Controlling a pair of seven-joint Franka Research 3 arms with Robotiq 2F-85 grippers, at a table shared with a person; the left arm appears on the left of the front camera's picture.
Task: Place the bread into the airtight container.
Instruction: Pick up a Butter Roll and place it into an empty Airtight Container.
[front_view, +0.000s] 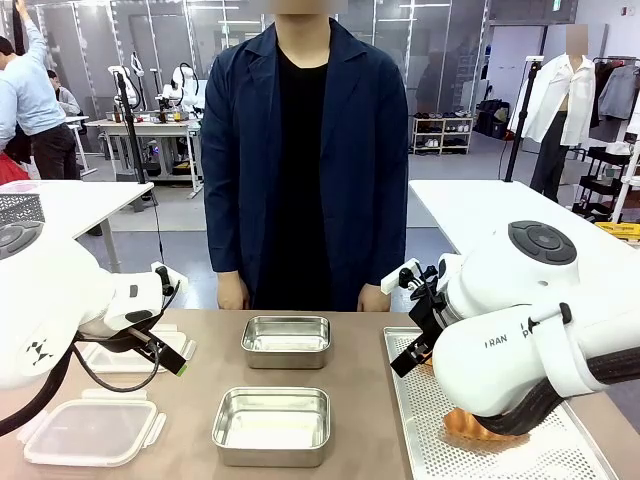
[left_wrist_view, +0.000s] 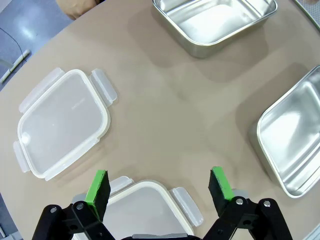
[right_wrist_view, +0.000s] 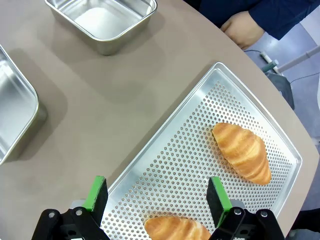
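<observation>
The near croissant (right_wrist_view: 175, 229) lies closest to the right wrist lens, at the robot-side end of the perforated tray (right_wrist_view: 200, 145). The right gripper (right_wrist_view: 156, 192) hangs to the left of it, jaws wide apart and empty, the green pads seemingly clear of the crust. A second croissant (right_wrist_view: 243, 151) lies further up the tray toward the person, well apart from the first.

To do this pick well, move right until above the pastry, then come straight down so the pads straddle it. Its long axis seems to run along the line between the pads, though the frame edge cuts it off, so a wrist turn to close across the narrow waist may serve better. Close softly, since flaky bread will likely crush or shed. Lift above the tray rim before moving sideways.

Off the tray's left edge stand two open, empty steel containers, one nearer the robot (front_view: 271, 427) and one nearer the person (front_view: 286, 341); either would do, and the nearer one looks the shorter carry. Beyond them from the tray lie two plastic lids (left_wrist_view: 62, 122), with the left gripper (left_wrist_view: 157, 182) above them, jaws likewise apart and holding nothing. The person's hand (right_wrist_view: 243, 27) rests near the tray's far corner; keep the path away from it.
</observation>
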